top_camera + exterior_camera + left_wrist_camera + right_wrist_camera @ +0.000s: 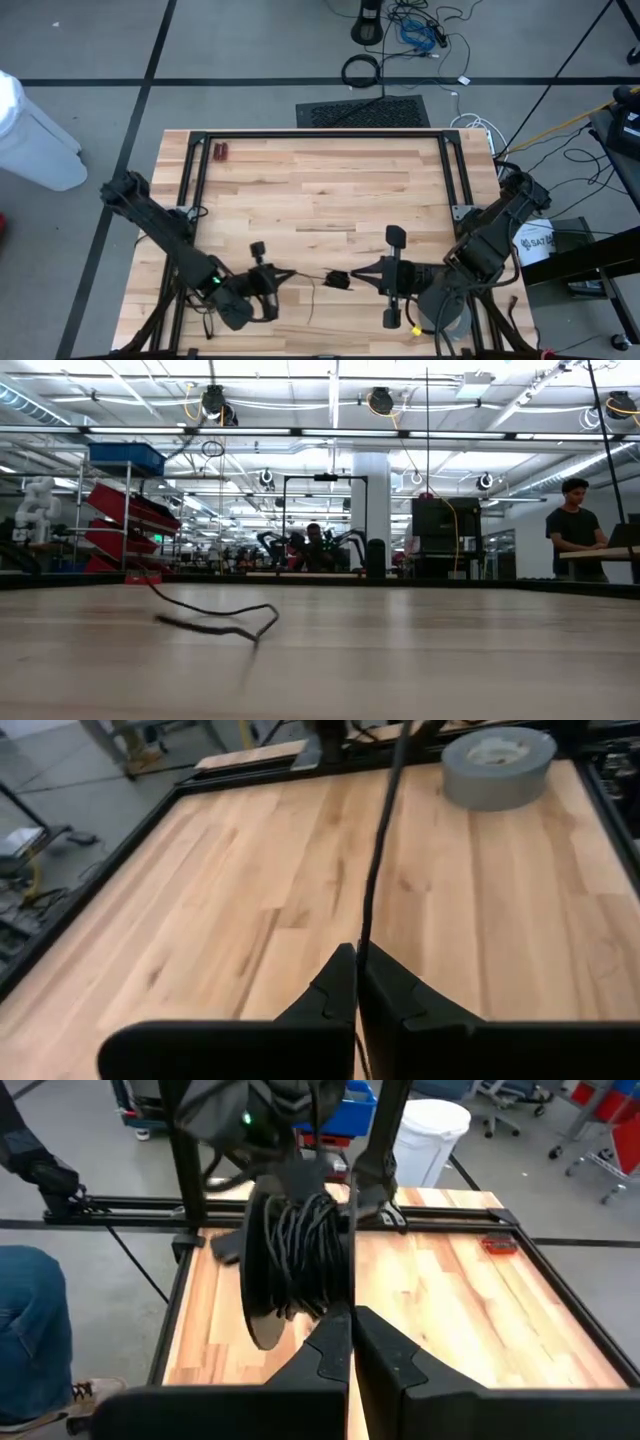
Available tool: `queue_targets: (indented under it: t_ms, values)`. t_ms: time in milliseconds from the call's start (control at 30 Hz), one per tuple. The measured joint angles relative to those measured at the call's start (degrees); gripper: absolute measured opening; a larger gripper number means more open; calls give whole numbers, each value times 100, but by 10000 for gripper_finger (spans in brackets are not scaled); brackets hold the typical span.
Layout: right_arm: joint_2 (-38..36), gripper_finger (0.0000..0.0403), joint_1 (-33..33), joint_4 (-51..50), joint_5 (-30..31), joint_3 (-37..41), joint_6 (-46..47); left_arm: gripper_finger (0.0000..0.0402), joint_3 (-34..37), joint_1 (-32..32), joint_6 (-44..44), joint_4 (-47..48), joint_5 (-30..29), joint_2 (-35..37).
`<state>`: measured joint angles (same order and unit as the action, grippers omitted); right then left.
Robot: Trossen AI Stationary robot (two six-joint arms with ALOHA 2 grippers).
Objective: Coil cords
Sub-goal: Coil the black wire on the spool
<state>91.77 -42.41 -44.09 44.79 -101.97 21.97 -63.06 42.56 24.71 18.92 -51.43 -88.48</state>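
The thin black cord is partly wound into a small round bundle near the table's front middle; it shows large in the right wrist view. A single strand runs from the bundle to my left gripper, which is shut on it. My right gripper is shut at the bundle's right side. A loose strand lies on the table in a flat loop; it also trails toward the near edge. My left gripper pinches a single strand of the cord between its two fingertips, coming level from the table's left. The strand runs straight away from the fingers toward the bundle, off the table top. My right gripper's shut fingertips meet the bundle's right side, coming level from the table's right. The bundle hides which windings they have.
A grey tape roll lies by the right arm's base. A small red object sits at the far left corner. A black frame borders the table. A person's leg stands beyond the table's near side.
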Motion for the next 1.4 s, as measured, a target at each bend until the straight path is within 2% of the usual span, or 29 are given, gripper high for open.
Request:
queue_targets:
  t_ms: [200,367,567,900,1200,1400]
  values:
    - [0,0,-36,-184,29,2,-183,5,-2,140,524,939,-137,552]
    - [30,0,-25,-492,1,2,-301,5,-1,173,649,906,-121,788]
    - [76,0,-15,-446,-30,2,-245,5,1,173,593,881,165,788]
    - [641,0,129,-460,-210,-6,106,5,-231,215,-299,859,437,819]
    - [1263,0,412,-471,-490,-6,290,5,-373,211,240,858,907,817]
    - [1575,0,533,-452,-641,-6,292,5,-375,193,412,1113,931,835]
